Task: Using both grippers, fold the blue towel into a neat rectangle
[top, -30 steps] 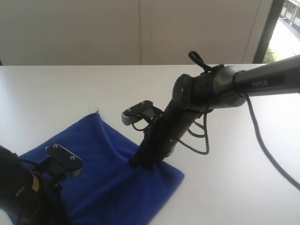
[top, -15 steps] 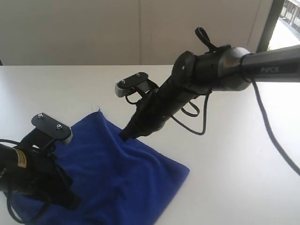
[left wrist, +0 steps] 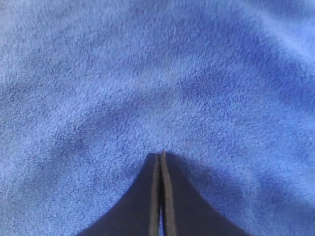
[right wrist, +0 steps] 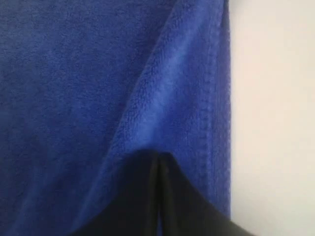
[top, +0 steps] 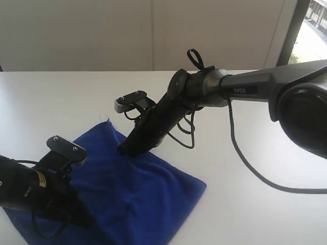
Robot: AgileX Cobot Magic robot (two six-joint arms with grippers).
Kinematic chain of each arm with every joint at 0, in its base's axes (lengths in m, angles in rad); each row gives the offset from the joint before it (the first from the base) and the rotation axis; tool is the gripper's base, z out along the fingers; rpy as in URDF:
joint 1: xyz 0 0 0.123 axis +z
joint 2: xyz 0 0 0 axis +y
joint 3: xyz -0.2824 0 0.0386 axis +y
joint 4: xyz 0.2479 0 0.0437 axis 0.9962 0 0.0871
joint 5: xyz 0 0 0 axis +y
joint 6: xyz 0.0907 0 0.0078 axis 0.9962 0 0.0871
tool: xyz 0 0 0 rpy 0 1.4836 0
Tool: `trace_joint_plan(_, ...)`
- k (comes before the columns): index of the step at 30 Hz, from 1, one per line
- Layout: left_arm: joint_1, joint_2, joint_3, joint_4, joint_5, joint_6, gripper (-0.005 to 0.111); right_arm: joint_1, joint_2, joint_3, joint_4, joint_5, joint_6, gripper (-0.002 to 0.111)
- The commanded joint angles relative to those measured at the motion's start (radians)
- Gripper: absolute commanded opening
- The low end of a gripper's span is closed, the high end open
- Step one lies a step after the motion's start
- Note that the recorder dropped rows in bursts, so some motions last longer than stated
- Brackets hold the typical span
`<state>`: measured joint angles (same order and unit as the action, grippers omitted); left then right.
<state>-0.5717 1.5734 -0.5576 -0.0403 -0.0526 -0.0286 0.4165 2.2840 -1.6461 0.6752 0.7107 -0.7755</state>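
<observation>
**White table (top: 51,97) with blue towel (top: 148,189) spread at 7 o'clock**

We see the left gripper (left wrist: 161,155) clenched, its jaws pressed flat together and its tips resting on the fuzzy cloth. We cannot tell whether any pile is nipped between them. Soft creases fan out from those tips. The right gripper (right wrist: 158,156) is likewise clamped tight. A raised ridge of cloth runs up to its tips, close to the towel's stitched edge, with bare table beyond. From the exterior camera, the left gripper sits at about 8 o'clock on the towel. The right gripper sits at 12 o'clock, on the far edge. One towel corner points to 11 o'clock.
</observation>
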Motion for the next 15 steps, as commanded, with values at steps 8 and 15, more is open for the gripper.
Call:
trace_joint_plan(8,0.003,0.031,0.009,-0.004,0.192,0.036,0.0,-0.008,0.021,-0.009,-0.259,-0.043,0.133,0.0)
trace_joint_plan(15,0.003,0.031,0.009,-0.004,0.203,0.036,0.0,-0.008,0.021,-0.009,-0.358,-0.043,0.197,0.0)
